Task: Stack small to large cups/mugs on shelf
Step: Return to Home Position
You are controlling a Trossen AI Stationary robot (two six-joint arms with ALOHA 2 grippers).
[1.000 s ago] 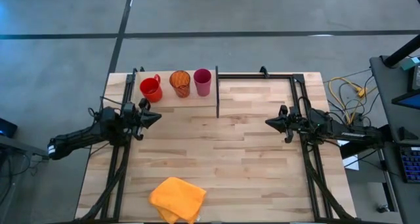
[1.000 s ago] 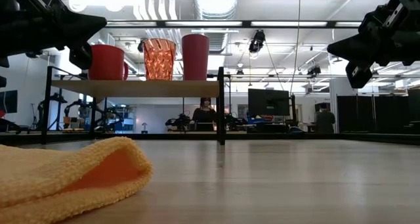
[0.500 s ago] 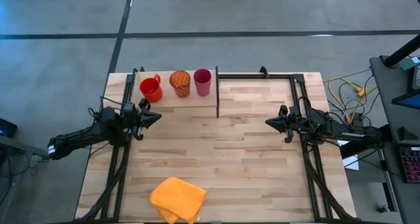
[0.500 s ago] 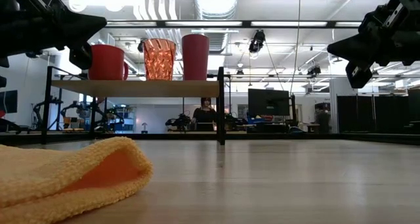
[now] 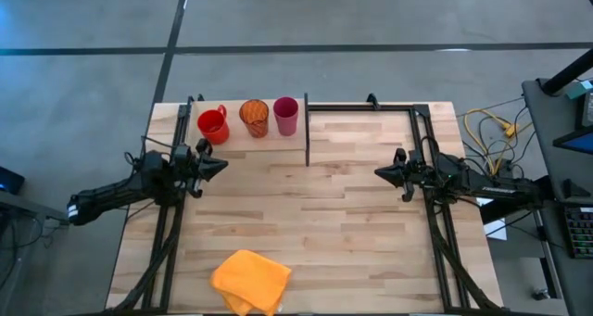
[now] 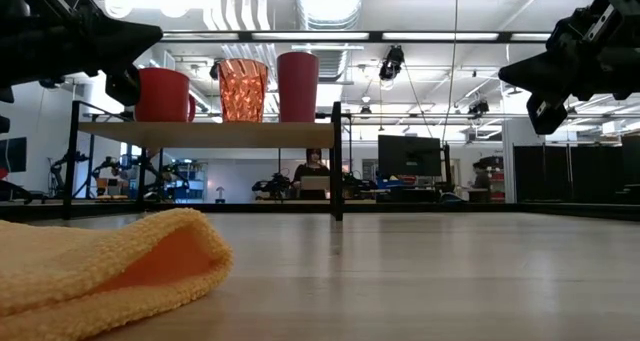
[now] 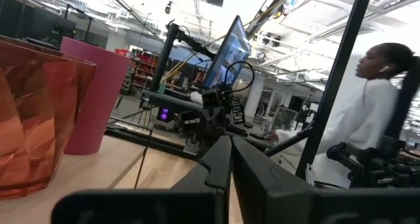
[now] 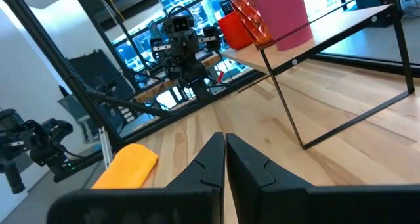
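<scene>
Three cups stand in a row on the shelf, a pale panel raised on a black frame at the table's far left: a red mug with a handle, an orange dark-striped cup and a pink tumbler. All three rest on their bases, as the low view shows: red mug, orange cup, pink tumbler. My left gripper is shut, raised near the shelf's front edge. My right gripper is shut, raised at the table's right side. Neither touches anything.
A yellow-orange cloth lies crumpled near the table's near edge, left of centre. A thin dark upright divider closes the shelf's right end. A black frame rail runs along the far right edge. A person shows beyond the table.
</scene>
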